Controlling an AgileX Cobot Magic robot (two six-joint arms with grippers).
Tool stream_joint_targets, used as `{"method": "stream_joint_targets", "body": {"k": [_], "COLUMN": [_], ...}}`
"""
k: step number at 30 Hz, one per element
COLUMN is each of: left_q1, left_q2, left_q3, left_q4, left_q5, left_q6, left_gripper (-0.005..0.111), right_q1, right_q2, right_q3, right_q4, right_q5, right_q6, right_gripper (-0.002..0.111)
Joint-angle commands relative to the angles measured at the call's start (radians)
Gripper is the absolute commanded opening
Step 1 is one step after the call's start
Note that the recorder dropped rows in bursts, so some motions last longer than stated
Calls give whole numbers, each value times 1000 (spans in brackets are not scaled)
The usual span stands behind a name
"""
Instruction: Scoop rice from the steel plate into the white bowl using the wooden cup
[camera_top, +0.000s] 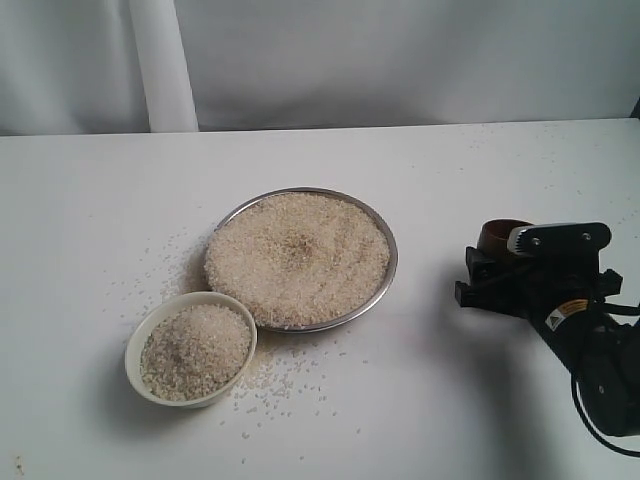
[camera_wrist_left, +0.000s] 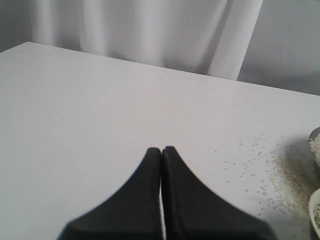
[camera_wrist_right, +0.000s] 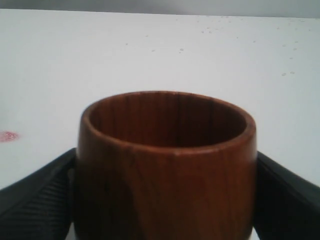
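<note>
We see the wooden cup (camera_wrist_right: 166, 165) pinched upright between the two dark fingers of the right gripper (camera_top: 472, 277), one finger pressed against each side of its barrel; its mouth faces up and we see no grains in the part of its dark inside that shows. In the exterior view this pair sits at the right of the frame, low over the white counter (camera_top: 90, 220) and well apart from both dishes. The steel plate (camera_top: 394, 262) lies at the centre, heaped with rice (camera_top: 298, 258) almost to its rim. The white bowl (camera_top: 180, 401) stands at the plate's lower left, just beside it, and also holds a mound of rice. Loose grains are scattered over the counter around the bowl and to the plate's left. The left gripper (camera_wrist_left: 161, 152) is empty, its fingers pressed together above bare counter, with spilled grains and the edges of both dishes at the right edge of its view.
</note>
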Motion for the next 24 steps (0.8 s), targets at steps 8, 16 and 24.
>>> {"method": "stream_joint_targets", "body": {"k": [8,16,24], "left_q1": [-1,-1,-1], "left_q2": [8,8,8], "left_q3": [1,1,1], "left_q4": [-4,-4,-4], "left_q5": [-6,-6,-6], "left_q6": [-2,-2,-2], "left_gripper": [0,0,0], "right_q1": [-1,-1,-1], "right_q2": [-4,-4,-4], "right_q3": [5,5,5], "right_q4": [-13,-13,-13], "right_q5": [21,57,47], "right_q6": [-5,-5,-5], "right_gripper": [0,16,79]}}
